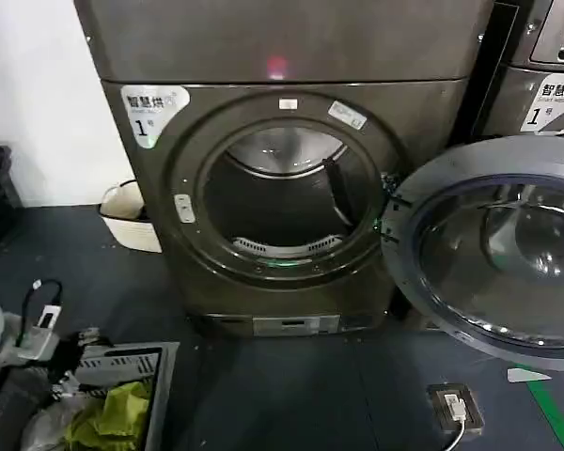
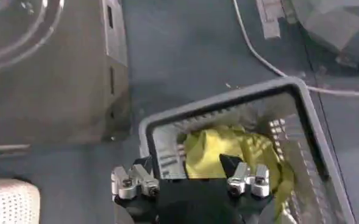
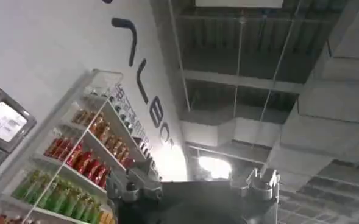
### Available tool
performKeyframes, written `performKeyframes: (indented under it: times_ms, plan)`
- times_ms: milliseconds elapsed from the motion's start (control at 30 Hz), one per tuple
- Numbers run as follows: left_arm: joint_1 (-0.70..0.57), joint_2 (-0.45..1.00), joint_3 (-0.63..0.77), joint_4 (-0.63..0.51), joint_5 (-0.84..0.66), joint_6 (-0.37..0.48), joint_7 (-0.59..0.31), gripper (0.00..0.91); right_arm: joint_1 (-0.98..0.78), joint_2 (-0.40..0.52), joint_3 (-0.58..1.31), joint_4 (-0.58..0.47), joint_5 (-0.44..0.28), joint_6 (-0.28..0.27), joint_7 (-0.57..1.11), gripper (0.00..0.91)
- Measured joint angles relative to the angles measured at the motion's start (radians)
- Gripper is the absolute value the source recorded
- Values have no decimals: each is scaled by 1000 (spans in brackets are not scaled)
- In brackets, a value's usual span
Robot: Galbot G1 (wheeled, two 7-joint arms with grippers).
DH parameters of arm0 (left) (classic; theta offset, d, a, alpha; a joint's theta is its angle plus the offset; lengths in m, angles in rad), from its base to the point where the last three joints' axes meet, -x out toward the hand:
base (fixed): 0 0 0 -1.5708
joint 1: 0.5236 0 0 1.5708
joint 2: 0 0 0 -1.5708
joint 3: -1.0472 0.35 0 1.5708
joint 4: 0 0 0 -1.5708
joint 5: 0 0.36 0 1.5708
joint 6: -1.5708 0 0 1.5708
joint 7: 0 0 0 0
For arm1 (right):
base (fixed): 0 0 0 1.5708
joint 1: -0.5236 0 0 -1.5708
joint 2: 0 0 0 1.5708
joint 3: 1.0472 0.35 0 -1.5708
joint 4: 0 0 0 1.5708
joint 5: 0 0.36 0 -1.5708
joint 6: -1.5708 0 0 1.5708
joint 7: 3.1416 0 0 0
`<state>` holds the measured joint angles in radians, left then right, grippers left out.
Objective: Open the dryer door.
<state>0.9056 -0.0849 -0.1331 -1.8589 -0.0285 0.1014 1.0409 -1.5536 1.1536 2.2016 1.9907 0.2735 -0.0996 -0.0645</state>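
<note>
While the head view is taken, the dryer door (image 1: 496,252) stands swung wide open to the robot's right of the dryer (image 1: 282,188), hinged at the right edge of the opening, grey inner face and glass bulge toward the camera. Drum opening (image 1: 280,202) exposed, dark inside, no load visible. Label "1" (image 1: 148,113) at upper left of the front panel. Second machine (image 1: 545,85) at far right, partly seen. White basket (image 1: 132,218) on the floor left of the dryer, near the wall. Grey laundry basket (image 1: 155,362) at lower left w/ yellow-green cloth (image 1: 113,418) in it. Small dark box w/ cable (image 1: 454,406) on the floor at lower right.

Left wrist view: left tool (image 2: 191,181) hangs just above the grey laundry basket (image 2: 228,100), fingers apart, nothing between them – released. Yellow-green cloth (image 2: 234,152) lies in the basket below. White cable (image 2: 270,64) runs across the dark floor beyond.

Right wrist view: right tool (image 3: 194,185) points upward toward the ceiling, fingers spread, empty – released. Shelves of bottles (image 3: 75,170) stand along the wall beside it.
</note>
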Motion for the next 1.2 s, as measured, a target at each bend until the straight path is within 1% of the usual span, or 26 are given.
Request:
performKeyframes:
  times_ms: [433, 667, 767, 1200]
  plan:
    - [5, 7, 0, 11, 3, -19, 3, 907, -2, 4, 2, -2, 0, 3, 0, 907]
    - [6, 13, -1, 21, 28, -49, 18, 907, -8, 1, 7, -8, -1, 7, 0, 907]
    - [7, 15, -1, 12, 14, -45, 2, 907, -9, 1, 7, -8, -1, 7, 0, 907]
    - [6, 21, -8, 2, 33, -52, 14, 907, -26, 6, 26, -13, 1, 15, 0, 907]
